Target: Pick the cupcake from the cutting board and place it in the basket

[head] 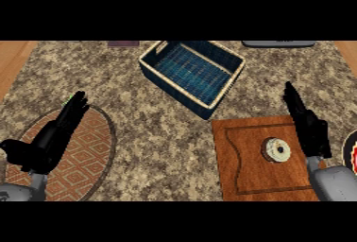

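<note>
Looking down from the head view: the cupcake (276,150) sits on the cutting board (244,163). The right hand (310,127) hangs just beside it, fingers straight, holding nothing. The basket (174,94) lies up-left of the board. The left hand (49,142) rests open over a round patterned mat (94,153).

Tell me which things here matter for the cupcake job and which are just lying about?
For the job: cupcake, cutting board under it, blue basket, right hand by the board.
Lying about: patterned oval mat under the left hand, red object at right edge, grey item and dark item at top edge.
</note>
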`<state>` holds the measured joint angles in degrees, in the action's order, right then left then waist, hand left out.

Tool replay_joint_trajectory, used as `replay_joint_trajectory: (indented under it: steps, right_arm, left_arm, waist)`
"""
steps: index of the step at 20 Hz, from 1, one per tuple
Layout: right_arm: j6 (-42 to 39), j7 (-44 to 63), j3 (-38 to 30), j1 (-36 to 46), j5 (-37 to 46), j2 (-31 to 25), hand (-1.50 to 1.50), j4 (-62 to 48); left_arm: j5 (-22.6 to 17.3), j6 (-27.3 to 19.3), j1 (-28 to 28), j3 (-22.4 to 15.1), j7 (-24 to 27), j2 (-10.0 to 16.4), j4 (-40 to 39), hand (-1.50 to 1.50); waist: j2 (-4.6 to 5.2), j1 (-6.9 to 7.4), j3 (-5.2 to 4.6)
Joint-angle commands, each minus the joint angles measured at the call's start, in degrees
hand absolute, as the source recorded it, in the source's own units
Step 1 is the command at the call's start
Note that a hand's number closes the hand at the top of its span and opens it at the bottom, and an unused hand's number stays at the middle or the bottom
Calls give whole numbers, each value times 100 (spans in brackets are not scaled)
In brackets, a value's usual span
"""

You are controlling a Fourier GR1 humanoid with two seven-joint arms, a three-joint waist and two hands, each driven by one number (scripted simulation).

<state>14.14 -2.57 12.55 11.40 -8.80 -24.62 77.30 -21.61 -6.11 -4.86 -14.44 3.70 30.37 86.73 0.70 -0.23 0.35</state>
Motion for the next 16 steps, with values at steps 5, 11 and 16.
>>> replay_joint_trajectory:
  steps: [5,11,16]
  right_arm:
    - [-1210,-581,-696,-617,-1035,-597,150,1547]
    - [-350,-848,1131,-1404,933,99,-150,2839]
    - [1189,581,999,-1783,2255,127,-150,3397]
  left_arm:
    - [356,-1294,150,343,186,-749,406,0]
    - [331,-1421,280,94,-48,-1092,796,0]
    - [484,-1580,388,59,106,-1215,682,0]
  waist:
    - [-130,-138,-34]
    - [-106,-39,-39]
    - [-140,-163,-63]
